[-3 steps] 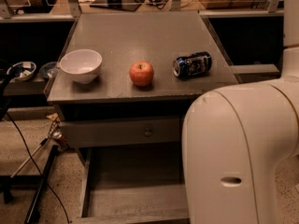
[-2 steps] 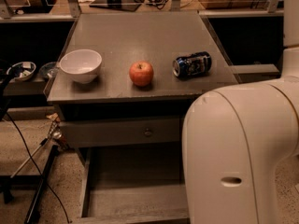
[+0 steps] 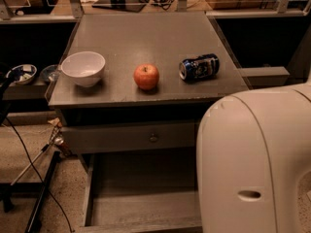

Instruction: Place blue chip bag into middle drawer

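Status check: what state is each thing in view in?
Middle drawer: pulled open, visible floor bare.
Upper drawer front: shut.
Drink can: lying on its side.
Apple: upright, whole.
Bowl: upright.
Blue chip bag: not in view.
Gripper: not in view; white arm casing fills lower right.

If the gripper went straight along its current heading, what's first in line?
Cannot tell: the gripper is out of view; only the white arm housing shows, lower right. The open middle drawer lies beside it, a possible first contact, no more.
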You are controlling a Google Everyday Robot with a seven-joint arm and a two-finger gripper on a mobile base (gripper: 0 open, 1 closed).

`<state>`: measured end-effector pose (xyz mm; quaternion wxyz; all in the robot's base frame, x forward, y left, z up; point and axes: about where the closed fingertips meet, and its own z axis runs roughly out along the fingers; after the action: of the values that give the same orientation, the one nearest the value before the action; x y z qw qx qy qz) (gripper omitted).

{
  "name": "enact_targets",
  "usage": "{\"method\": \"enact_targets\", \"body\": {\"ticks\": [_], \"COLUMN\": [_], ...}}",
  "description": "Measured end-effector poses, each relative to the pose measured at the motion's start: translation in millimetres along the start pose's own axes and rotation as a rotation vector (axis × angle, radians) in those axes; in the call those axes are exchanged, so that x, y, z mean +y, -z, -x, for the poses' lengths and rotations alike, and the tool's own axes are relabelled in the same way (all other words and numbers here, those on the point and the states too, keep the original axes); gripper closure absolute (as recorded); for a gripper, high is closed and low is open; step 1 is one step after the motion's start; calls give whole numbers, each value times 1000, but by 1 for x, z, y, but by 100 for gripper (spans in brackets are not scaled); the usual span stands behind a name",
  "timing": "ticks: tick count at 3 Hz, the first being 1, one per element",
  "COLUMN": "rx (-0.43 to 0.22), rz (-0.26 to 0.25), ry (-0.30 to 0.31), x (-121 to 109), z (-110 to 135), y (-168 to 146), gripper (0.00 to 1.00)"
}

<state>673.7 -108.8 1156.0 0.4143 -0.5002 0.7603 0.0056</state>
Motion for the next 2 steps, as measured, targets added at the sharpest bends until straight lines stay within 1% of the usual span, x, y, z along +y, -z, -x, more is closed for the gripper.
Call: {"method": "enact_targets", "body": {"ticks": [1, 2], "rx": [-13, -54], "rz": [-12, -34], "ry": [-22, -61], "x": [3, 5], "z": [-3, -1], "y": [27, 39], "gripper": [100, 100]}}
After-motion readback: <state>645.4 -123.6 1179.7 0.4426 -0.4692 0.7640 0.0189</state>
